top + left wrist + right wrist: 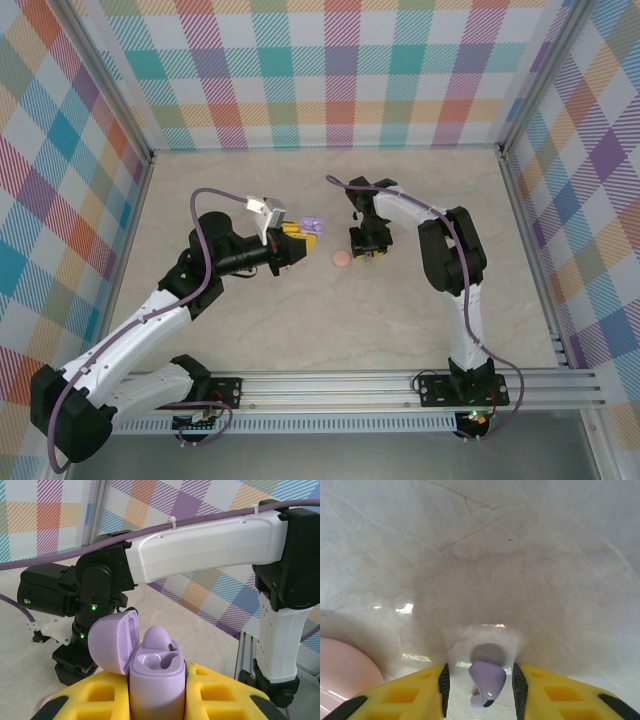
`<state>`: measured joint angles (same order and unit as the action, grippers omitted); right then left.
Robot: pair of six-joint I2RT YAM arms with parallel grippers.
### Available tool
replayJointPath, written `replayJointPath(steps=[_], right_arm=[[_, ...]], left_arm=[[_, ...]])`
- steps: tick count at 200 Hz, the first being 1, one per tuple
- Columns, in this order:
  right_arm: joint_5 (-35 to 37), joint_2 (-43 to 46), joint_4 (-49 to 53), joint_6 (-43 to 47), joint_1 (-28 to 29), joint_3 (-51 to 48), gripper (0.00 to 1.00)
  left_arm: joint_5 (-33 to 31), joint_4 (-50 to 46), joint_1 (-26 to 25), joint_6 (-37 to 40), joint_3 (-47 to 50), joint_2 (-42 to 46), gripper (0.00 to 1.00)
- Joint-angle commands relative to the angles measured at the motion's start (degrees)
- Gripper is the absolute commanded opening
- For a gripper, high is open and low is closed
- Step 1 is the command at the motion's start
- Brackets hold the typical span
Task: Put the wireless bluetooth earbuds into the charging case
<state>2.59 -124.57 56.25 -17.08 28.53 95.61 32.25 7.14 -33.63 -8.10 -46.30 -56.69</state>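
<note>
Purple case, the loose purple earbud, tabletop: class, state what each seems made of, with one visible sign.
Case: probably plastic, smooth satin, soft highlight inside. Earbud: probably glossy plastic, sharp glint. Tabletop: veined marble look, polished reflections; stone or laminate, cannot tell.

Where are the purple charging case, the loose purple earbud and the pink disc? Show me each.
purple charging case [156, 690]: left wrist view, front of its body.
purple earbud [487, 675]: right wrist view, its rounded back.
pink disc [341, 259]: top external view, its centre.
</note>
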Motion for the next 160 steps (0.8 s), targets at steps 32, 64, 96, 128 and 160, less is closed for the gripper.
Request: replayJointPath(steps=[32,64,96,128,160], right_arm=[[1.89,-1.07,1.84,-4.57,-0.23,2.55,0.36],[1.59,-2.08,2.77,-5.06,-0.23,3.21,0.35],[1.19,-2.33,3.08,-4.74,-0.23,2.69,0.34],[1.1,-2.73,3.24,-5.05,-0.14,2.22,0.31],[1.49,-2.97,3.08,-5.37,-0.13,1.78,0.23]], left_arm=[[0.09,-0.43,-0.65,0.01,-0.44,0.29,0.1],[0.1,-0.52,-0.63,0.01,-0.21,0.48,0.1],[-0.02,-0.2,-0.65,0.03,0.06,0.51,0.1],[0.01,-0.02,-0.64,0.01,0.1,0.48,0.1],[0.03,-0.08,-0.64,0.06,0.29,0.67,0.1]])
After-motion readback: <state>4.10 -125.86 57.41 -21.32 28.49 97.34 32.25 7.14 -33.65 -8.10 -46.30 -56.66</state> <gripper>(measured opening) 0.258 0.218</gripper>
